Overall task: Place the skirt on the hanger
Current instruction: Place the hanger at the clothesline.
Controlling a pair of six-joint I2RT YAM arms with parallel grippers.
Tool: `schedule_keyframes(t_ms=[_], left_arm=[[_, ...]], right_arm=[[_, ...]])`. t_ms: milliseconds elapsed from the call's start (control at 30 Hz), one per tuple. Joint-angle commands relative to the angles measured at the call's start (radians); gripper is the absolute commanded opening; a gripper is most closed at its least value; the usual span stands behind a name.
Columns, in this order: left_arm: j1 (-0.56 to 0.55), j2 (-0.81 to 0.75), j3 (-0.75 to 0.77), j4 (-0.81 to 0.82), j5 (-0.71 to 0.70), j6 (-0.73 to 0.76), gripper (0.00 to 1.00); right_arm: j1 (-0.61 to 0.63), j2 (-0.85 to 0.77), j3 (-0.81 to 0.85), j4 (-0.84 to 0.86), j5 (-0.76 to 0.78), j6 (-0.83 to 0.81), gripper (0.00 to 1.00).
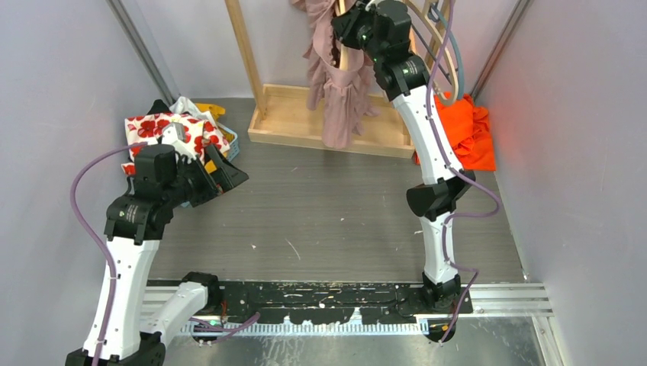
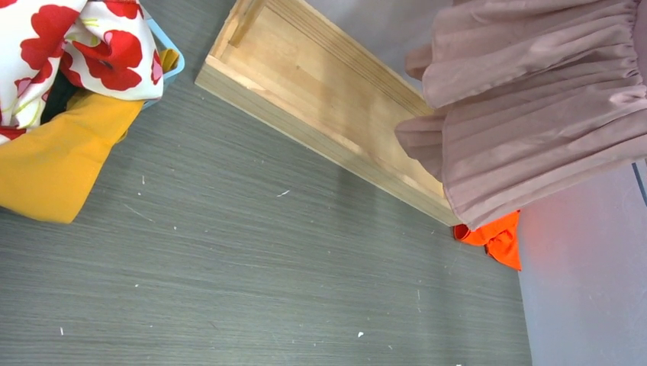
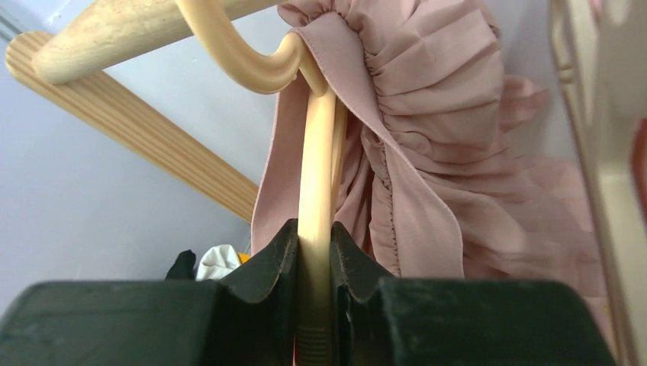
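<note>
A pink ruffled skirt (image 1: 336, 91) hangs from the wooden rack at the back; it also shows in the right wrist view (image 3: 435, 137) and the left wrist view (image 2: 534, 99). Its waistband is draped over a cream hanger (image 3: 315, 168), whose hook sits over the rack's wooden rod (image 3: 114, 30). My right gripper (image 3: 314, 232) is shut on the hanger's arm, high up at the rack (image 1: 347, 34). My left gripper (image 1: 227, 171) is well above the table at the left beside the clothes basket, open and empty; its fingers are out of its own wrist view.
The rack's wooden base tray (image 1: 305, 122) lies on the grey table (image 2: 267, 290). A blue basket (image 2: 177, 65) holds a red-flowered cloth (image 1: 172, 130) and a yellow cloth (image 2: 53, 168). An orange cloth (image 1: 469, 130) lies at the back right. More hangers (image 1: 450, 46) hang to the right.
</note>
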Motion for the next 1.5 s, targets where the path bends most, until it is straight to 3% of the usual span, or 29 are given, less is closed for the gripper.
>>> schedule_keyframes(t_ms=[0, 200, 267, 367, 400, 433, 533, 833, 933, 1067, 1167, 1467], left_arm=[[0.002, 0.002, -0.003, 0.057, 0.016, -0.017, 1.0], [0.002, 0.008, -0.017, 0.079, 0.008, -0.029, 0.99], [0.002, 0.014, -0.021, 0.082, 0.0, -0.024, 0.99], [0.002, 0.027, -0.022, 0.082, -0.003, -0.022, 0.99], [0.002, 0.029, -0.024, 0.082, -0.005, -0.02, 0.99], [0.002, 0.029, -0.025, 0.083, -0.008, -0.019, 0.99], [0.002, 0.028, -0.032, 0.085, -0.024, -0.016, 0.99], [0.003, 0.056, -0.028, 0.111, -0.034, -0.018, 0.99], [0.003, 0.077, -0.026, 0.135, -0.054, -0.019, 0.99], [0.003, 0.13, -0.013, 0.175, -0.093, -0.017, 1.0], [0.003, 0.186, 0.008, 0.207, -0.133, -0.009, 0.99], [0.014, 0.278, 0.11, 0.227, -0.34, 0.031, 0.99]], right_arm=[[-0.001, -0.01, 0.005, 0.168, -0.069, 0.031, 0.01], [-0.001, -0.021, -0.054, 0.16, -0.083, 0.025, 0.02], [-0.001, -0.037, -0.098, 0.153, -0.078, 0.019, 0.08], [-0.007, -0.051, -0.106, 0.096, -0.08, 0.01, 0.28], [-0.009, -0.057, -0.109, 0.075, -0.085, 0.008, 0.38], [-0.011, -0.067, -0.123, 0.063, -0.095, 0.006, 0.55], [-0.011, -0.161, -0.238, 0.092, -0.12, 0.003, 0.69], [-0.011, -0.617, -0.556, 0.136, -0.234, 0.004, 0.73], [-0.011, -0.749, -0.582, 0.07, -0.178, -0.057, 0.8], [-0.011, -0.895, -0.62, -0.009, -0.1, -0.115, 0.81], [-0.012, -1.003, -0.722, -0.01, -0.034, -0.142, 0.84], [-0.012, -1.164, -0.954, -0.073, 0.188, -0.175, 0.89]])
